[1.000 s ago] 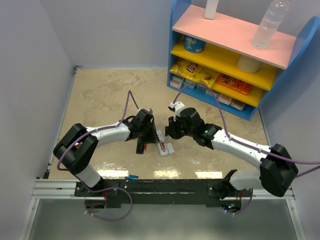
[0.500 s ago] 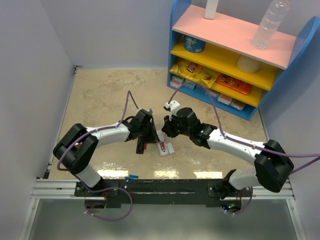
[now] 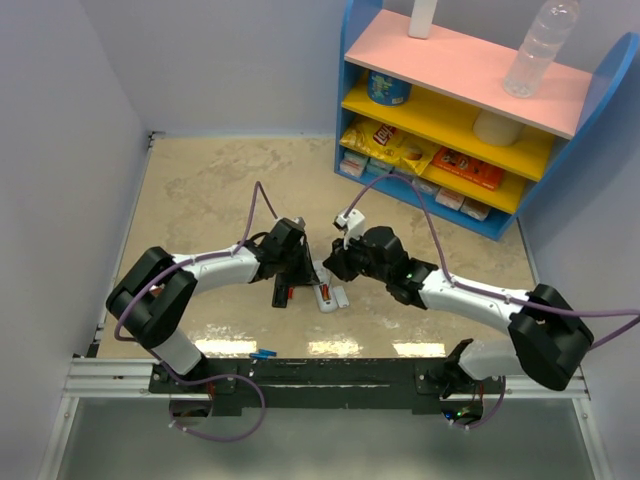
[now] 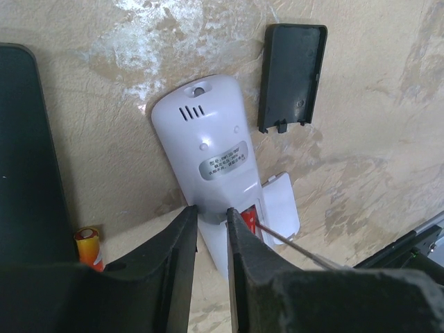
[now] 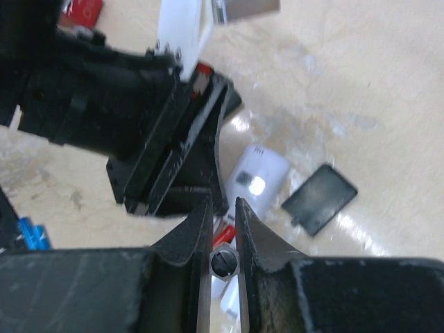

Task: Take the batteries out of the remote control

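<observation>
— Hands?
— My right hand (image 5: pixel 222 208) is closed on a thin tool, seen end-on, above the table (image 5: pixel 347 83). My left hand (image 4: pixel 211 211): fingers narrowly apart over the white remote (image 4: pixel 208 146); grip undetermined.
— Batteries?
— Red cell (image 4: pixel 250 220) in that remote's bay.

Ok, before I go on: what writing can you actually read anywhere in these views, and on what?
"Lay's": logo on the yellow chip bag in the shelf unit, small but recognisable.
Silver sticker on the back of the white remote: a few printed lines, too blurred to read.
Blue can and orange packet on the shelves: print too small to read.
</observation>
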`<action>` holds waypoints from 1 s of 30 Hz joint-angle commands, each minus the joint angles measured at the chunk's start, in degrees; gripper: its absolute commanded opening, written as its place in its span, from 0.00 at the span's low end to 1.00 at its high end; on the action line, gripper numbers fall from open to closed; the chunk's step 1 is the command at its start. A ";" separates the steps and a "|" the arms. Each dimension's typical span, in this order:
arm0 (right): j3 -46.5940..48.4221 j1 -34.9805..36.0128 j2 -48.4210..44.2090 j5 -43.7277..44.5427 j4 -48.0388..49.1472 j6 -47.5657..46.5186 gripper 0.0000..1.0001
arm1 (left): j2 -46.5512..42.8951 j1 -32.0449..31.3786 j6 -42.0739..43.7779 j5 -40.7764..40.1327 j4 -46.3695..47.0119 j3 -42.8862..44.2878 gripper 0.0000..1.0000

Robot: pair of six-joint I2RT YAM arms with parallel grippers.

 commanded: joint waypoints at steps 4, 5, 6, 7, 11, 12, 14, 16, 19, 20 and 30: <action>-5.89 0.96 -2.11 -0.35 -7.99 12.49 0.00 | 2.17 -0.20 0.02 -0.14 0.31 -1.23 0.27; -6.33 0.96 -2.29 -0.26 -7.38 13.01 0.00 | 2.08 -0.20 0.02 -0.23 0.31 -1.32 0.27; -6.86 0.87 -2.72 1.04 -7.55 13.36 0.00 | 2.00 -0.20 -0.06 -0.23 0.31 -1.41 0.27; -7.12 0.87 -4.21 3.15 -7.72 13.46 0.00 | 1.91 -0.20 0.02 -0.14 0.31 -1.50 0.27; -9.05 0.52 -9.22 5.63 -4.57 14.60 0.00 | 1.82 -0.20 0.11 -0.06 0.93 -2.37 0.27; -10.54 0.52 -9.84 6.50 -3.34 15.73 0.00 | 1.73 -0.20 0.11 0.12 1.10 -2.46 0.27; -11.95 0.52 -10.72 6.86 0.53 16.53 0.00 | 1.82 -0.20 0.02 0.30 1.37 -2.81 0.27; -14.15 0.52 -11.08 7.21 4.64 18.11 0.00 | 1.73 -0.20 0.11 0.56 1.54 -2.90 0.27; -16.79 0.43 -11.95 8.79 8.69 19.34 0.00 | 1.56 -0.29 0.11 0.65 1.37 -2.90 0.27; -17.31 0.43 -12.48 9.66 9.58 19.78 0.00 | 1.38 -0.20 0.11 0.65 1.28 -2.90 0.27; -17.23 0.08 -10.90 12.39 13.63 19.87 0.00 | 0.76 -0.20 0.11 1.00 1.02 -2.64 0.27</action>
